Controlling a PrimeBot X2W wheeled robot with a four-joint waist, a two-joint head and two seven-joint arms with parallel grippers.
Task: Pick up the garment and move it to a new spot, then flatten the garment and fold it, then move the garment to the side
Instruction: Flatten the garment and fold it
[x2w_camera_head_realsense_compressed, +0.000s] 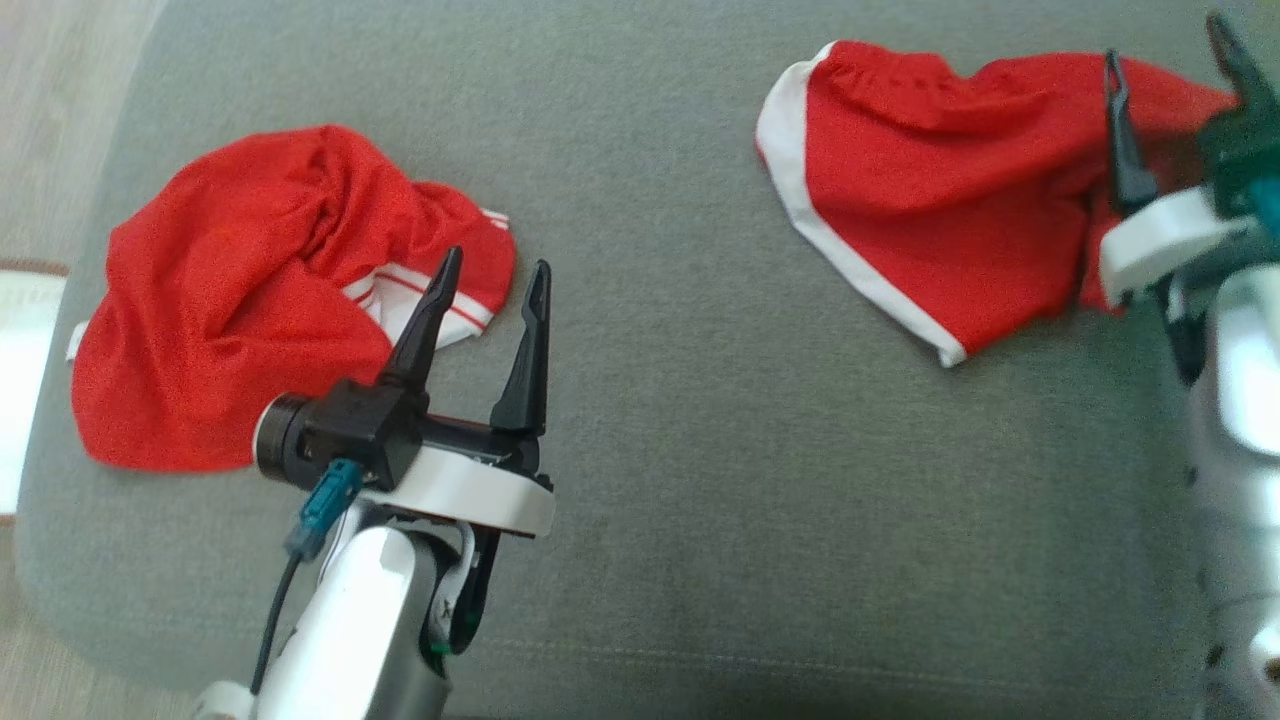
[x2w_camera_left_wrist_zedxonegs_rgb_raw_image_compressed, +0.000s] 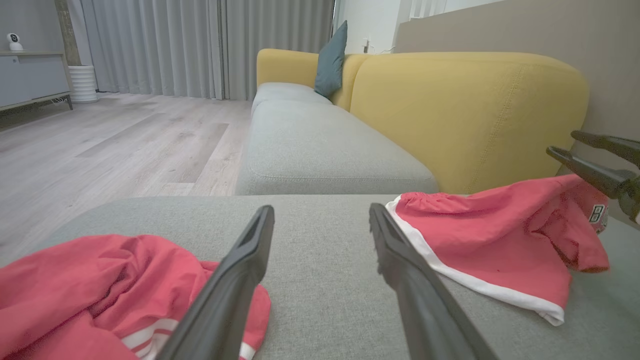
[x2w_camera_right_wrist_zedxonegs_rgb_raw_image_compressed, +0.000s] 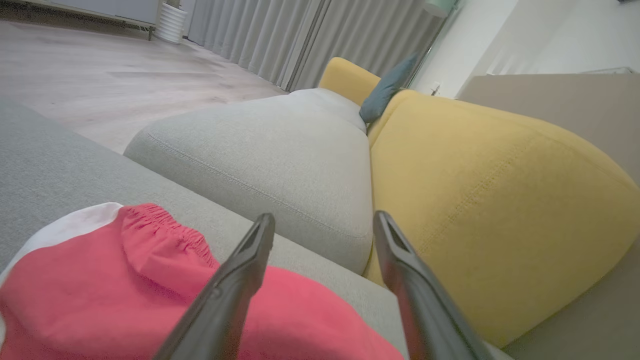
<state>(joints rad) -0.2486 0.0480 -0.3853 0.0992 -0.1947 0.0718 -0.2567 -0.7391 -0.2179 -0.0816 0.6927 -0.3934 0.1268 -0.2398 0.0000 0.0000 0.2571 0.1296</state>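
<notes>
A: Where is the garment?

B: The red shorts (x2w_camera_head_realsense_compressed: 920, 180) lie on the far right part of the grey cushion (x2w_camera_head_realsense_compressed: 680, 400), spread loosely with the elastic waist on the far side. A white band runs along the left and near edge.

A: And the right gripper (x2w_camera_head_realsense_compressed: 1163, 37)?

B: It is over the right end of the shorts. Its 2 dark fingers stand spread apart. In the right wrist view the gap between the fingers (x2w_camera_right_wrist_zedxonegs_rgb_raw_image_compressed: 235, 280) holds nothing, and the red cloth lies under them. I cannot tell whether a fingertip touches the fabric.

A: What about the left gripper (x2w_camera_head_realsense_compressed: 498, 258)?

B: It is on the near left, above bare cushion, jaws spread wide and holding nothing. Its fingertips point to the far side, just beside the right edge of a 2nd garment.

A: Which one is that?

B: A crumpled red top (x2w_camera_head_realsense_compressed: 230, 300) on the left of the cushion, bunched in folds, with white stripes showing at its right edge. It is well apart from the shorts, with open grey fabric between the 2.

A: Anything beyond the cushion?

B: The left wrist view shows a yellow backrest (x2w_camera_left_wrist_zedxonegs_rgb_raw_image_compressed: 465, 110) behind the shorts, another grey seat (x2w_camera_left_wrist_zedxonegs_rgb_raw_image_compressed: 310, 145) further off, a teal pillow (x2w_camera_left_wrist_zedxonegs_rgb_raw_image_compressed: 331, 60) leaning at the far end, and a wooden floor (x2w_camera_left_wrist_zedxonegs_rgb_raw_image_compressed: 100, 145) to the left.
</notes>
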